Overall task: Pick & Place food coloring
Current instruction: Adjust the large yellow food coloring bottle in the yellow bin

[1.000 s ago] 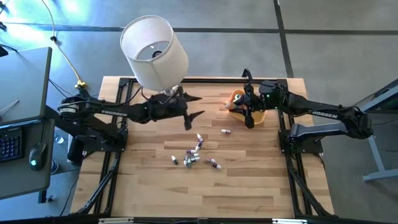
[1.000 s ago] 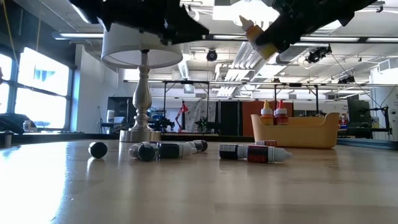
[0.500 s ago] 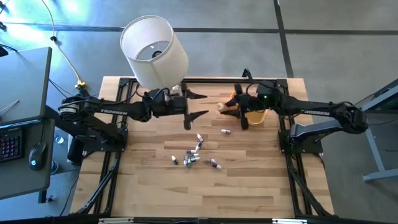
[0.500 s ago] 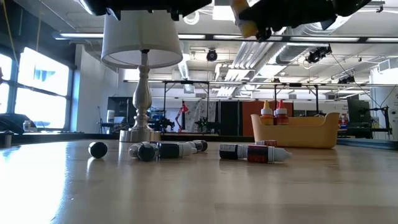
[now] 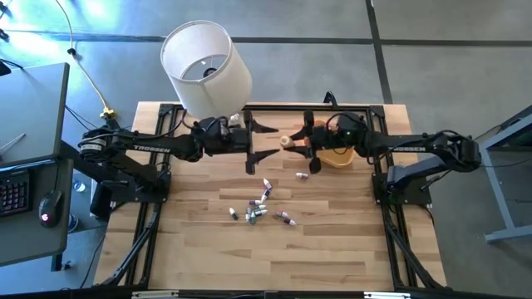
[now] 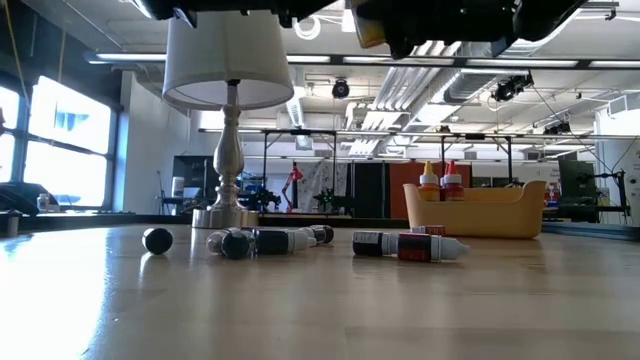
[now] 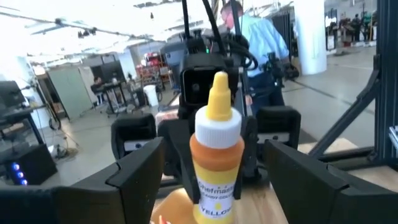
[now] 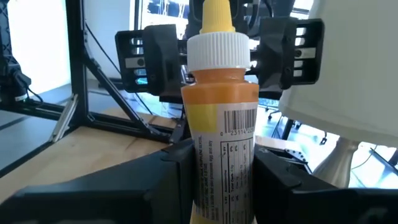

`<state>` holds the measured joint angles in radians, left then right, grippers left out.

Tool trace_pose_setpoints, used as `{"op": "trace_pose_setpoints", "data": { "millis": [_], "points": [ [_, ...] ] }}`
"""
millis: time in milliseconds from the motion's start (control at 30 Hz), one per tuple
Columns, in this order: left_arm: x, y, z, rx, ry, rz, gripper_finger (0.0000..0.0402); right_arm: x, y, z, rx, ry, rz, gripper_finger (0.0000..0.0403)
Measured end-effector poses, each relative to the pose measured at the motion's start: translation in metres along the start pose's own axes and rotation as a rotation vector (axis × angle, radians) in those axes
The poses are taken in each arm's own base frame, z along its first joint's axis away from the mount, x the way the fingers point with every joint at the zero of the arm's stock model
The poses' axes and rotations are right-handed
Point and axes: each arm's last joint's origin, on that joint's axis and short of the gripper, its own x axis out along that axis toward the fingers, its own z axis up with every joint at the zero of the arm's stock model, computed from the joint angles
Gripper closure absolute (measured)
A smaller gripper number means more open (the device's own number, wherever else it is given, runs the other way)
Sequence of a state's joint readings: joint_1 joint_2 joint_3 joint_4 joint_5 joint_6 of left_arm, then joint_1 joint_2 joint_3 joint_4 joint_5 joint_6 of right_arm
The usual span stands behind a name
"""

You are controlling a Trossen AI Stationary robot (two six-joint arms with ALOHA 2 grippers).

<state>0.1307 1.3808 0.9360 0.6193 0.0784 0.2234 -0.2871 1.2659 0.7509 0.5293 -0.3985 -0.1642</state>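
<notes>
Yellow food coloring bottle (image 8: 217, 118) — orange body, white ribbed collar, pointed yellow cap.

A pale wooden table (image 5: 332, 249) of butcher-block planks sits on a grey concrete floor (image 5: 449, 50) crossed by dark seams. At its eleven o'clock corner stands a lamp (image 6: 228, 120) with a white drum shade and a turned silver stem. At nine o'clock a grey desk (image 5: 33, 166) carries a keyboard (image 5: 10, 195) and a mouse (image 5: 50, 208). Beyond the table, bright windows (image 6: 60, 140) fill the nine o'clock wall, and rows of ceiling strip lights (image 6: 390, 100) run over dark metal racks (image 6: 400, 160). A person in a light blue shirt (image 7: 261, 43) stands farther back.
</notes>
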Motion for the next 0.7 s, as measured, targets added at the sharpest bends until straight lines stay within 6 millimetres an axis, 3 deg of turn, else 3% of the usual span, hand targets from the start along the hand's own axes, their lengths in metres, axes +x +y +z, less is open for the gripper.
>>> {"op": "trace_pose_setpoints", "data": {
  "millis": [300,467,700],
  "points": [
    [0.001,0.001,0.005,0.005,-0.065,0.013,0.0133,0.000,-0.001,0.004,-0.016,-0.036,-0.005,0.0295],
    [0.015,-0.001,-0.008,-0.012,-0.076,0.004,0.0133,0.000,-0.001,0.005,-0.018,-0.043,-0.006,0.0295],
    [0.041,0.001,-0.004,0.009,-0.067,-0.033,0.0133,0.000,0.000,0.002,-0.001,-0.022,-0.003,0.0295]
  ]
}}
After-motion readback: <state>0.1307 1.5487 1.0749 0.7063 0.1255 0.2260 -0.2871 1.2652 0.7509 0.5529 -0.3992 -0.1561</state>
